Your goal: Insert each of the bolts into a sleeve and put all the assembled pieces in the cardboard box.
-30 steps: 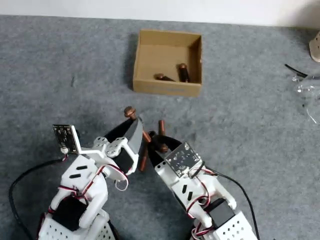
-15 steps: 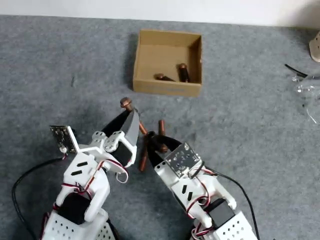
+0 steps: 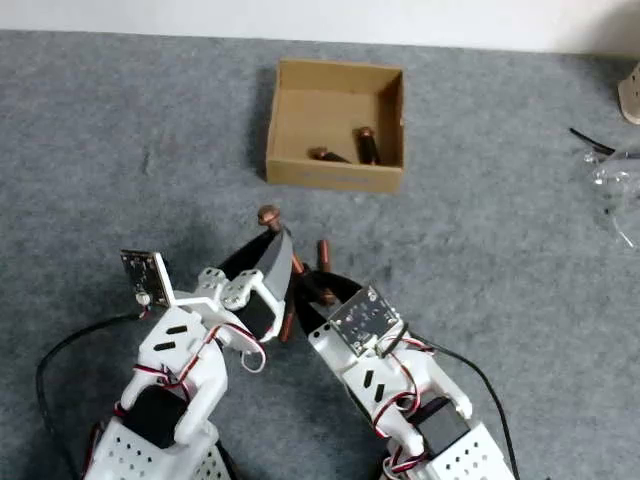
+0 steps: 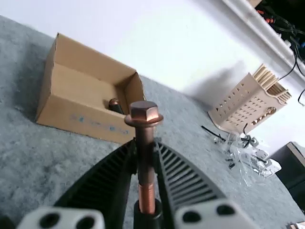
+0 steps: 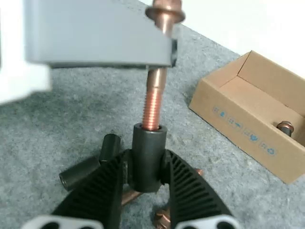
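Left tool [image 4: 146, 150] pinching bolt [image 4: 144, 115], right tool [image 5: 147, 164] clamping sleeve [image 5: 149, 138]; thread tip seemingly inside sleeve

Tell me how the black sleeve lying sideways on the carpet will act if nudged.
The black cylindrical sleeve lies on its side, so it would probably roll, though the fuzzy grey carpet should slow it. It looks rigid and smooth, so a pinch may slip rather than dent it.

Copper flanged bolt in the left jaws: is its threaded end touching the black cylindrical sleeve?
Touching. The right wrist view shows the copper bolt with its threaded end sunk into the open top of the black sleeve, no gap at the rim.
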### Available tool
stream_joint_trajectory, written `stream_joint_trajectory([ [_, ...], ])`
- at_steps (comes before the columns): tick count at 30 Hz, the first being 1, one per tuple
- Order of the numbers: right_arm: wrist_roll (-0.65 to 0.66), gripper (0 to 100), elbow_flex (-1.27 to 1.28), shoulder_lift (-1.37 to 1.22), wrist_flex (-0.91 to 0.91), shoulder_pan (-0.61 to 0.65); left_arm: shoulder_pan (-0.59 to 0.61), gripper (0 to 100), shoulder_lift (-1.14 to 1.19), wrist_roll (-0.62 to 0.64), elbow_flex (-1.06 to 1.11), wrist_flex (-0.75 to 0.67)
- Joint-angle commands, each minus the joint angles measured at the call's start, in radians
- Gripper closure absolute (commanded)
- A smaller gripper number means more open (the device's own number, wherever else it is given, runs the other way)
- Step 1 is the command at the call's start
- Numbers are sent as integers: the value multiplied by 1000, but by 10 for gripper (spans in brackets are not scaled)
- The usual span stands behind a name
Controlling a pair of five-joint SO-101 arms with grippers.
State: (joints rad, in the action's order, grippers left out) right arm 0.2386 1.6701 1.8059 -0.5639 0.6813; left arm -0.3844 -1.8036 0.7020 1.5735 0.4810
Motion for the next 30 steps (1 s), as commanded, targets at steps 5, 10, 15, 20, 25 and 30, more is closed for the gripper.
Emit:
stream_joint_trajectory([
  [5,6,994,16,18,8,5,-10,994,-12,0,-5,-20],
  [10,6,994,18,18,8,2,-10,994,-12,0,-1,3],
  [15,6,994,18,18,8,2,-12,994,-12,-21,-5,25],
  [20,5,994,16,18,8,-8,-41,994,-12,-77,1,25],
  [25,2,994,-13,18,10,-15,-68,994,-10,-77,5,32],
  [30,2,994,-13,18,10,-18,-140,994,-10,-80,1,91],
])
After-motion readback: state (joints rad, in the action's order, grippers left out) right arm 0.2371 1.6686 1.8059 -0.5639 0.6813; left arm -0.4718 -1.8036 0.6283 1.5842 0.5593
